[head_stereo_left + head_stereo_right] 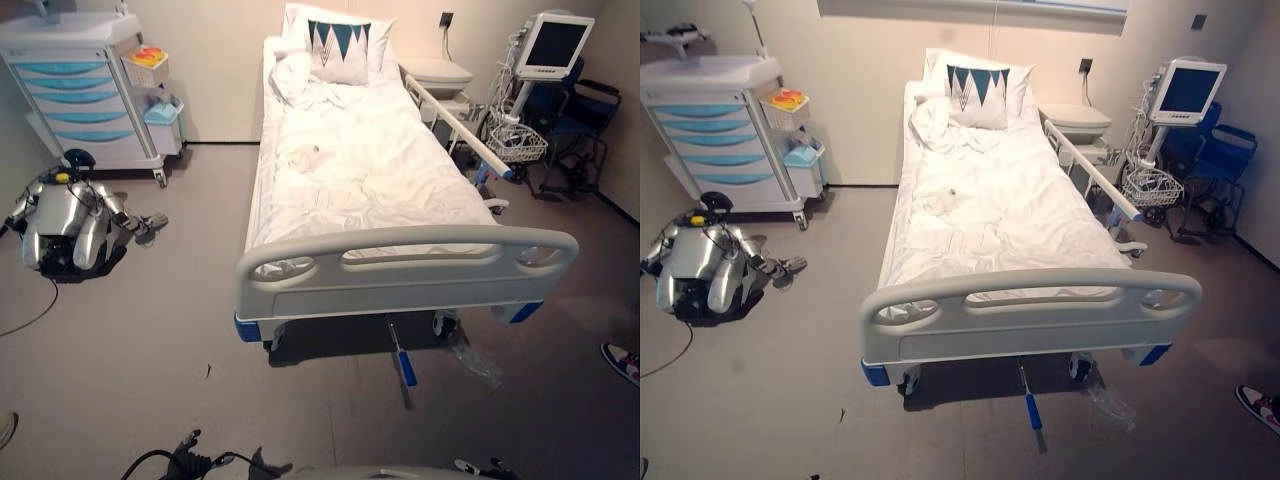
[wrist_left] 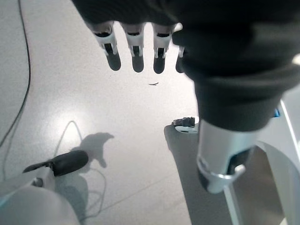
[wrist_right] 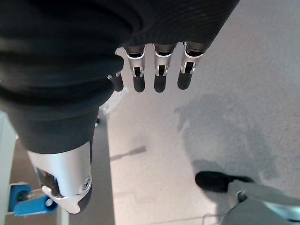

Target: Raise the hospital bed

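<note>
The hospital bed has its underframe hidden behind the white footboard, so only two casters and the blue-handled crank poke out below it. The pillow is just below the upper edge in the left eye view. A person's shoe is clipped by the right edge (the rest of the person lies outside). The drawer cart is cropped at the left edge. What lies in the wire basket under the monitor is too small to make out
</note>
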Available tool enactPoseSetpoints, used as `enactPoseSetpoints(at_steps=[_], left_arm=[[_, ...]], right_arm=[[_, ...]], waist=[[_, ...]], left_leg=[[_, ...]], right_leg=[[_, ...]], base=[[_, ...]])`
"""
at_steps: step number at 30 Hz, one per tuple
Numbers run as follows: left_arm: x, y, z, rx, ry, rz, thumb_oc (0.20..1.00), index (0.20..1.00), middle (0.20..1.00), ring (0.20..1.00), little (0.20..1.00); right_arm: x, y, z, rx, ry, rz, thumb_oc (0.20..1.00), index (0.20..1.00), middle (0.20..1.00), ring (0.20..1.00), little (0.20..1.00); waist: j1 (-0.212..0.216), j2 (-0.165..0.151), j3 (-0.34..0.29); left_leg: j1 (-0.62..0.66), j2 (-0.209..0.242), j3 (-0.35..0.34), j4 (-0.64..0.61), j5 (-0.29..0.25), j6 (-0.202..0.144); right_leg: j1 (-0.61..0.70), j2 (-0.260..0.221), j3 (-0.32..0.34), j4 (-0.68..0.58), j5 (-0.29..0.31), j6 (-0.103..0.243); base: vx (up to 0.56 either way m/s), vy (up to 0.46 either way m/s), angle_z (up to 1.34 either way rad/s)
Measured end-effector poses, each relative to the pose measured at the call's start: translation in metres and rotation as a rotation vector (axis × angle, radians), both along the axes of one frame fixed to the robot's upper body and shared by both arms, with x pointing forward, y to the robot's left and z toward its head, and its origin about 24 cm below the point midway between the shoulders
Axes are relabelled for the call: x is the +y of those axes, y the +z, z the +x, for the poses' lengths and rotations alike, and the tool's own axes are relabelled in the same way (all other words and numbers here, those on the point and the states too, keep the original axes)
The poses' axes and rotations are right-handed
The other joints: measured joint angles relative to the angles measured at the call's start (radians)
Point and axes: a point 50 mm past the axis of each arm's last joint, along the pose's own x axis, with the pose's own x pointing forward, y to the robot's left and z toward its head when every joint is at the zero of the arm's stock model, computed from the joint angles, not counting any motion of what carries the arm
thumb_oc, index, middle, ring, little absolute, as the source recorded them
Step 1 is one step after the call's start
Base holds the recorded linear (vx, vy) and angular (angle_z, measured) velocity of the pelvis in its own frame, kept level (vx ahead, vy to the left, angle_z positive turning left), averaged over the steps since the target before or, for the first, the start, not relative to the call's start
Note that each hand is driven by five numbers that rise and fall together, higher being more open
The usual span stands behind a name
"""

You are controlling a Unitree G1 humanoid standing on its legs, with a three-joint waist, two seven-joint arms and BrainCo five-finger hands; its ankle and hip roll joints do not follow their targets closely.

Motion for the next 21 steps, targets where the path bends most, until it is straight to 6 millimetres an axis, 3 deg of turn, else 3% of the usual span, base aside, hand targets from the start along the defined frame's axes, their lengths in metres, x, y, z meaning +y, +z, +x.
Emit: enactPoseSetpoints(at_steps=[10,21], left_arm=[[-0.006,-0.007,-0.022,0.076,0.022,-0.016,1.000,1.000,1.000,1.000,1.000],[-0.007,-0.008,-0.022,0.081,0.024,-0.020,1.000,1.000,1.000,1.000,1.000]], right_arm=[[0.002,-0.002,-0.005,0.024,-0.006,0.008,1.000,1.000,1.000,1.000,1.000],[0.004,-0.003,-0.005,0.027,-0.005,0.014,1.000,1.000,1.000,1.000,1.000]], waist=[[0.001,0.006,-0.027],[0.003,0.006,-0.026]], left_leg=[[0.016,0.007,0.001,-0.004,-0.003,-0.001],[0.034,0.011,0.000,-0.004,-0.005,-0.003]], right_leg=[[0.017,0.005,0.000,-0.001,-0.003,-0.007],[0.037,0.008,-0.002,-0.001,-0.005,-0.005]], base=[[-0.01,0.009,0.00],[0.00,0.000,0.00]])
